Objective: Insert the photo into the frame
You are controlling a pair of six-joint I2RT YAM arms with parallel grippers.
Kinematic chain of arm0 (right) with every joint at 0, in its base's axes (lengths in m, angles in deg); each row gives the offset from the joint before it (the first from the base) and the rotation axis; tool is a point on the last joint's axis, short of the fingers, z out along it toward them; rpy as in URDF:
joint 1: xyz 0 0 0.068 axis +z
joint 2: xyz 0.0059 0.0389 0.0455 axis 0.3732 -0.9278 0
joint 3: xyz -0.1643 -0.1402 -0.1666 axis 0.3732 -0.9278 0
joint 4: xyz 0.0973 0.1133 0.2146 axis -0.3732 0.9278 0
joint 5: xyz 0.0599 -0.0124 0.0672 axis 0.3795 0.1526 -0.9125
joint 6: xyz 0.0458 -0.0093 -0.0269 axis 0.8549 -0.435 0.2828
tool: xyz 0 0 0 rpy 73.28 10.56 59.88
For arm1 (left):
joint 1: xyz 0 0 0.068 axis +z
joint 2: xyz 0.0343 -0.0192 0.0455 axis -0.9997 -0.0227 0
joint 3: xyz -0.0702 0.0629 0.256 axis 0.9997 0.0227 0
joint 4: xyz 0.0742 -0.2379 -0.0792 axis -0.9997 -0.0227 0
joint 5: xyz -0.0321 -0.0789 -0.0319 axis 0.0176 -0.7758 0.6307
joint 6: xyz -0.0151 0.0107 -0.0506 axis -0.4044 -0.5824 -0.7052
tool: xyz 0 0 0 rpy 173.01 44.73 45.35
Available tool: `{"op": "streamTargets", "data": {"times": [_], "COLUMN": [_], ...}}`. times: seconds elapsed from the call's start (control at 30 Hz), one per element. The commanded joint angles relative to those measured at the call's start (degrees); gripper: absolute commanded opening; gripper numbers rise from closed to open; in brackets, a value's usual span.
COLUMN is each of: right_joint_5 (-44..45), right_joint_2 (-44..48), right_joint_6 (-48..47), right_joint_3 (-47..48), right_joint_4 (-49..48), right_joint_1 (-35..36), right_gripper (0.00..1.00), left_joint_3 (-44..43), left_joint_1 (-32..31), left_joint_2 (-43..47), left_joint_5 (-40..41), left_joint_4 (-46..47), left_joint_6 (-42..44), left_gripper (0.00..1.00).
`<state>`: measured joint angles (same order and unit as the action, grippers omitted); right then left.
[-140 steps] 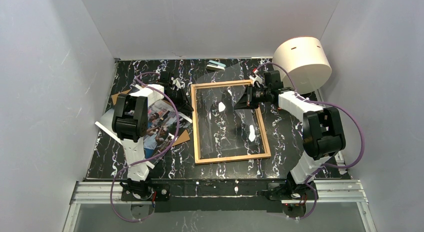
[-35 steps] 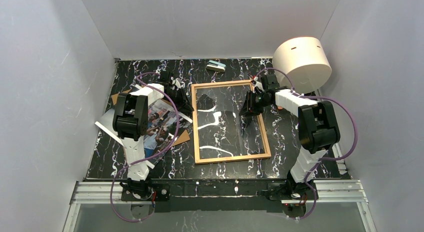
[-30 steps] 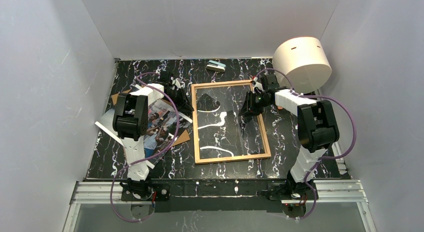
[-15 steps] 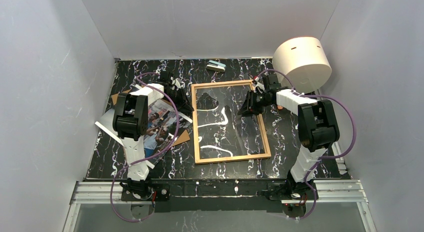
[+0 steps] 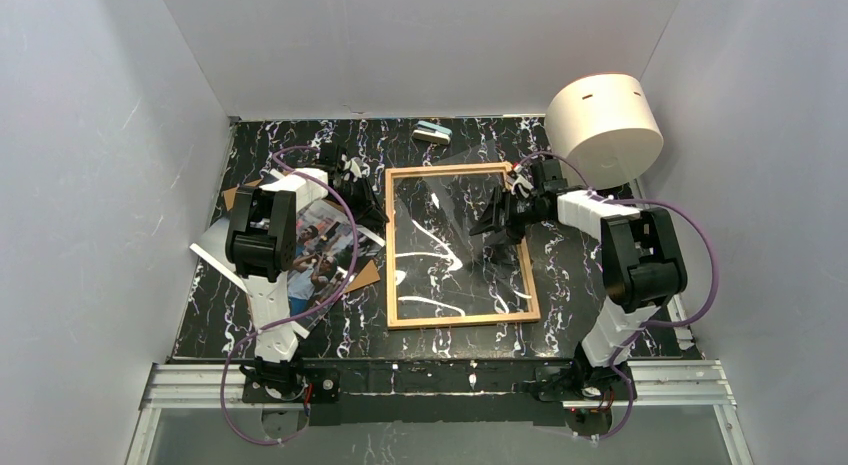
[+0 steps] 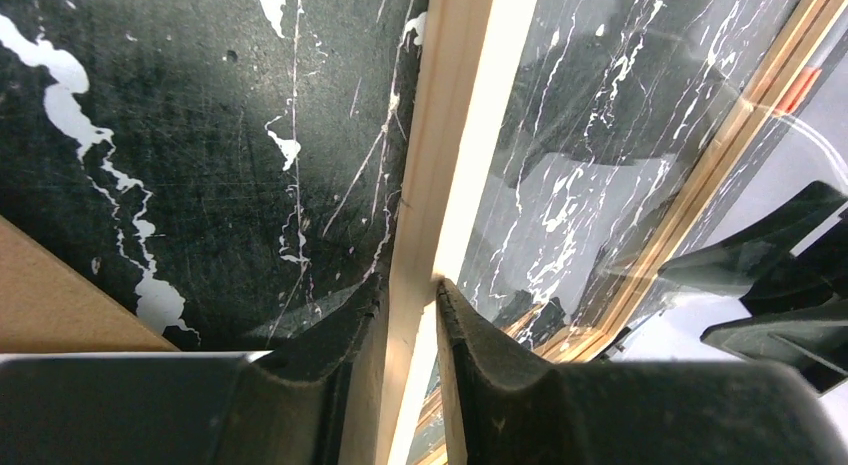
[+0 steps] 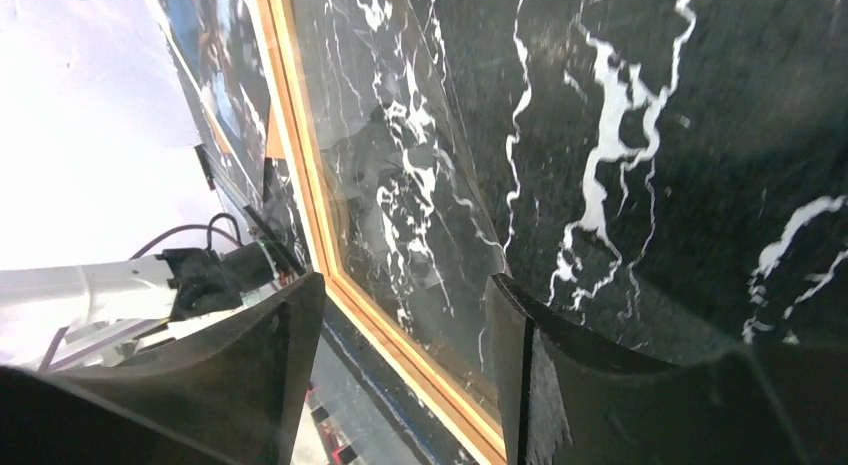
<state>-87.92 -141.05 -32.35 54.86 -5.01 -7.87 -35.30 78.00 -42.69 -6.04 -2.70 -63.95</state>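
Observation:
The frame (image 5: 391,247), thin light wood round a clear pane, lies flat mid-table. My left gripper (image 5: 373,207) is shut on its left rail; in the left wrist view the wood strip (image 6: 440,135) sits pinched between the jaws of that gripper (image 6: 410,285). My right gripper (image 5: 494,225) hovers over the frame's right side, open. From the right wrist, that gripper (image 7: 405,285) holds nothing, and the frame's rail (image 7: 300,135) runs below it. The photo (image 5: 322,253) lies face up to the left, partly under the left arm.
Brown cardboard (image 5: 366,276) pokes out beneath the photo. A big white cylinder (image 5: 603,125) stands at the back right, close to the right arm. A small blue-and-white object (image 5: 433,133) lies by the back wall. Grey walls enclose the table on three sides.
The right gripper's jaws have spread wide and it has drifted slightly right. The frame has shifted a little. The left gripper keeps its hold on the left rail.

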Motion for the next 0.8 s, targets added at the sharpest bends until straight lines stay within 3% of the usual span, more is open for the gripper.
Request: {"op": "streamTargets", "data": {"times": [0.0, 0.33, 0.47, 0.77], "right_joint_5": [-7.4, -9.3, -7.2, -8.1], "right_joint_2": [4.0, 5.2, 4.0, 8.5], "right_joint_6": [4.3, 8.5, 8.7, 9.5], "right_joint_3": [-4.6, -9.1, -7.1, -11.2], "right_joint_4": [-1.8, -2.2, 3.0, -0.9], "right_joint_1": [1.2, 1.2, 0.8, -0.6], "right_gripper": [0.68, 0.63, 0.64, 0.67], "left_joint_3": [4.2, 8.5, 10.4, 13.2], "left_joint_1": [-1.9, -1.9, -1.8, -1.9], "left_joint_2": [-5.1, 0.2, 2.7, 7.2], "left_joint_5": [10.8, 8.7, 8.7, 10.1], "left_joint_4": [-1.4, -1.7, -1.9, -2.1], "left_joint_6": [1.7, 2.2, 2.8, 2.2], "left_gripper": [0.23, 0.42, 0.45, 0.47]}}
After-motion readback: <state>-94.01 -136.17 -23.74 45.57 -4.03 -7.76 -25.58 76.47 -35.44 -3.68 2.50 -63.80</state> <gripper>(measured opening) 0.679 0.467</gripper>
